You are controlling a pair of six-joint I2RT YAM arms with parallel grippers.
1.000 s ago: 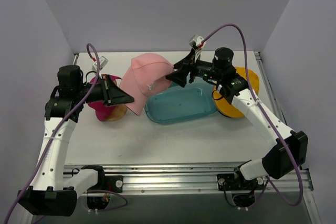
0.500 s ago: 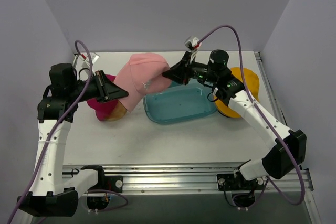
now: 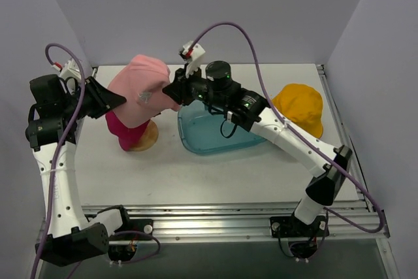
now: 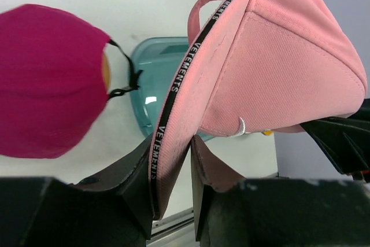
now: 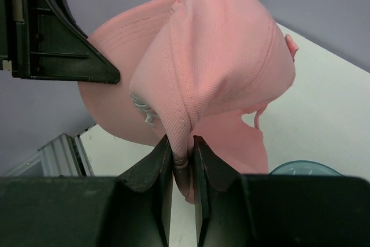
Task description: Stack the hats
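The pale pink hat (image 3: 140, 89) hangs in the air between my two grippers, over the magenta hat (image 3: 123, 129) that sits on the wooden stand (image 3: 147, 139). My right gripper (image 5: 182, 143) is shut on a fold of the pink hat's (image 5: 196, 56) crown; from above, it (image 3: 171, 91) is at the hat's right side. The left gripper (image 4: 172, 143) has its jaws a little apart around the pink brim (image 4: 173, 108), with a gap beside one finger. The magenta hat (image 4: 46, 79) lies below left. A yellow-orange hat (image 3: 300, 106) rests far right.
A translucent teal tray (image 3: 215, 140) lies mid-table, right of the stand and partly under the right arm. Grey walls close in at the back and both sides. A metal rail (image 3: 215, 217) runs along the near edge.
Both arms carried the pink hat leftward, from beside the tray to above the magenta hat. The right gripper closed on the crown. The left jaws widened around the brim.
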